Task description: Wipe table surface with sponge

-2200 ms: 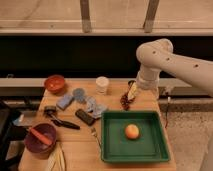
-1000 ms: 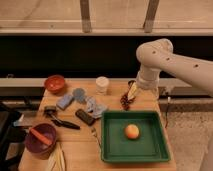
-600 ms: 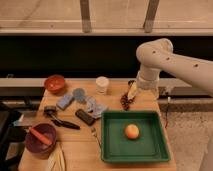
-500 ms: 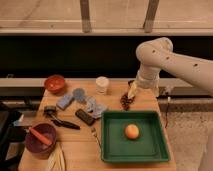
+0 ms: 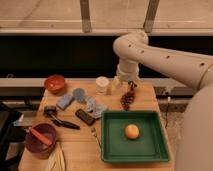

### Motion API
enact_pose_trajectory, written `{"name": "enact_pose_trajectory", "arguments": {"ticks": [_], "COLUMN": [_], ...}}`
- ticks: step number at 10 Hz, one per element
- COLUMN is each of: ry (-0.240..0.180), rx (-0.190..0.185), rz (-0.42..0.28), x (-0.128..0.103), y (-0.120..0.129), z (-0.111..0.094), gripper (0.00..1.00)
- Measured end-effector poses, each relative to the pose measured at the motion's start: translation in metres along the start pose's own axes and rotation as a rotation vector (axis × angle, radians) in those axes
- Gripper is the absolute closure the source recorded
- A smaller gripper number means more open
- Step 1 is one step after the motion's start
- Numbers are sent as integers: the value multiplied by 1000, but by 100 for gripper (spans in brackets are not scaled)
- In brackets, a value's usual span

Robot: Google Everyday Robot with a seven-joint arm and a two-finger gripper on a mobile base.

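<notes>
Blue-grey foam, the sponge [image 5: 65, 101] lies flat on the left half of the worktop [image 5: 77, 146], just in front of the red bowl [image 5: 55, 83]. The round blue-grey disc [image 5: 79, 93] sits just beside it on the right, and the blue-and-white cloth [image 5: 95, 106] is a little further right. The gripper [image 5: 123, 87] hangs over the back of the worktop, between the white cup [image 5: 102, 84] and a dark red cluster [image 5: 128, 99]. Its fingers are spread and it holds nothing. It is well apart from the sponge.

The step in hand looks like the reach and pick-up. A good approach would travel left above the cup rather than past it, then come straight down over the block. The fingers should line up across the sponge's short side, so they clear the disc and the bowl rim. Foam gives, so a firm, low grip should keep it from twisting once it drags.

Bare wood is scarce. The black handset [image 5: 85, 116], the dark tool [image 5: 60, 120], the purple bowl [image 5: 40, 140] and the green tray [image 5: 132, 135] crowd the front, so strokes will likely need to be short.
</notes>
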State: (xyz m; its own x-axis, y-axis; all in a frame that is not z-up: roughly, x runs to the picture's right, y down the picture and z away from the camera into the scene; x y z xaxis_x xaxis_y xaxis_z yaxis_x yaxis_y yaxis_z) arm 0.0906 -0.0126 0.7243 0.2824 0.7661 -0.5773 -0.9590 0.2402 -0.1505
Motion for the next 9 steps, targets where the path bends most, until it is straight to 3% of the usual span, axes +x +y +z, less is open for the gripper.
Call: {"name": "enact_pose_trajectory", "arguments": {"ticks": [2,5,6,9], "ry": [-15,-44,-45,-42], "rx": [-8,-46,-58,-49], "rz": [-86,-255,-275,-273], "x": [-22,-54,-56,-55], "y": [36,113,124,121], "z": [-3,-11,-13,-12], "gripper": [20,20,20,20]}}
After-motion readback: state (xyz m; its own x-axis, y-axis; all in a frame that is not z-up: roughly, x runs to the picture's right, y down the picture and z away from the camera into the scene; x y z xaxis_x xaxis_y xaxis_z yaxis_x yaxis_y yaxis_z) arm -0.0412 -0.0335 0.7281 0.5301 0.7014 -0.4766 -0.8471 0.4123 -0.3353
